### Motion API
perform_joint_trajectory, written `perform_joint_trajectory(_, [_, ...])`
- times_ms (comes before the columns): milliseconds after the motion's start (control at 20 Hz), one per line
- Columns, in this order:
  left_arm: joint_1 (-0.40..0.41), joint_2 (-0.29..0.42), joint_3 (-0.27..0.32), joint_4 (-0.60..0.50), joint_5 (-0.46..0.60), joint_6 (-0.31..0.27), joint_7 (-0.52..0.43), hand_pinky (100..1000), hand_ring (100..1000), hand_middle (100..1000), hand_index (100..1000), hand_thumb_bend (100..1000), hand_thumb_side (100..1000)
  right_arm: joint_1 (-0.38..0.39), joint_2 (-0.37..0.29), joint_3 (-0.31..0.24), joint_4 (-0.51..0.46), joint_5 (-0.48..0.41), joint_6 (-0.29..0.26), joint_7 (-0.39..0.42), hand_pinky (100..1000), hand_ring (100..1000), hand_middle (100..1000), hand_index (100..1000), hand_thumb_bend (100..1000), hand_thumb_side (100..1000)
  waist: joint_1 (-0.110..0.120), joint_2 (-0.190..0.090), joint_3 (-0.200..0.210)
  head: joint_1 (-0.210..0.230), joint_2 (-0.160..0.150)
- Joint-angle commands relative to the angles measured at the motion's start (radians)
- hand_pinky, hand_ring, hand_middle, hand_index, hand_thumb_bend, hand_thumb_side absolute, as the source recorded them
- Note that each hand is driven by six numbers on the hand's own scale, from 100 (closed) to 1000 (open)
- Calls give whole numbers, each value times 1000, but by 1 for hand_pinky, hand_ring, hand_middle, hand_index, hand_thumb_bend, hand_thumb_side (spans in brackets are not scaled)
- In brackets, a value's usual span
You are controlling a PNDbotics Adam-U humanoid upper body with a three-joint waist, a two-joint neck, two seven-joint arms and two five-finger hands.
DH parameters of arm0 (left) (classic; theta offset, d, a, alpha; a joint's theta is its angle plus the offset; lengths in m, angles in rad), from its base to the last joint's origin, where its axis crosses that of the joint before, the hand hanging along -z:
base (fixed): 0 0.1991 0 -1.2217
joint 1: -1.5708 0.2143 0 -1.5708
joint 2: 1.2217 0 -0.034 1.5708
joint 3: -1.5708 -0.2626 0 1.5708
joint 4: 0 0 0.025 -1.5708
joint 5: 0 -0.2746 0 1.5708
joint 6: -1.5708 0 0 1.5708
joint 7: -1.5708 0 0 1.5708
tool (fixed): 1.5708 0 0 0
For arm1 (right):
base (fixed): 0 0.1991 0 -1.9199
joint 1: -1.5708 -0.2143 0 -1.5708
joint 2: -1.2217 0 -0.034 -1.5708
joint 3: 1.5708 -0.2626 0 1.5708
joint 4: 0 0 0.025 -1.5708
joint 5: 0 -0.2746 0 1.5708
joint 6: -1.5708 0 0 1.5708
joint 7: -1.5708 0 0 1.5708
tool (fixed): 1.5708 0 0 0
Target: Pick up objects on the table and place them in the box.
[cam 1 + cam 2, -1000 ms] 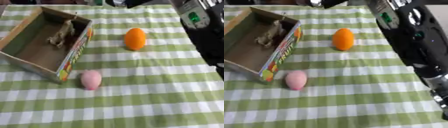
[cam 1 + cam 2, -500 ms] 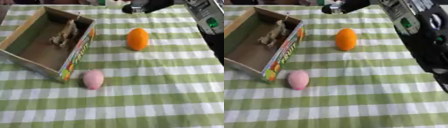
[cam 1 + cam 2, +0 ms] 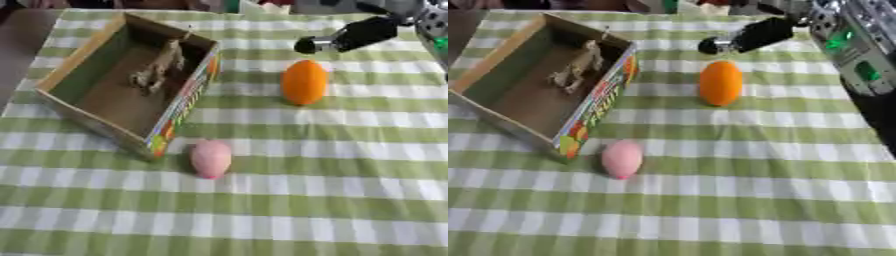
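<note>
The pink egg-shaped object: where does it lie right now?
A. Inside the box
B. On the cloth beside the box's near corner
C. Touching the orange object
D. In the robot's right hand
B. The pink egg-shaped object rests on the checked cloth just outside the box, apart from the orange object.

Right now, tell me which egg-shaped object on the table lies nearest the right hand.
The orange one, just below the right hand; the pink one lies farther, beside the box.
</note>
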Motion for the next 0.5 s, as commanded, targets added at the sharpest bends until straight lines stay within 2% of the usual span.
perform_joint_trajectory(50, [-11,30,13,-14,1,2,-1,762,763,785,883,127,1000,2,-40,-20,14,-12,9,1,883,982,844,958,711,895,3,-16,3,-6,-18])
perform_joint_trajectory(250, [-11,29,14,-14,1,2,-1,762,764,784,883,127,1000,27,-42,-25,43,-18,16,2,884,982,842,959,716,885,6,-15,5,-15,-23])
perform_joint_trajectory(500, [-11,27,14,-14,2,4,-1,763,765,784,883,125,1000,51,-42,-25,49,-45,16,7,886,980,835,959,718,885,9,-13,4,-29,-16])
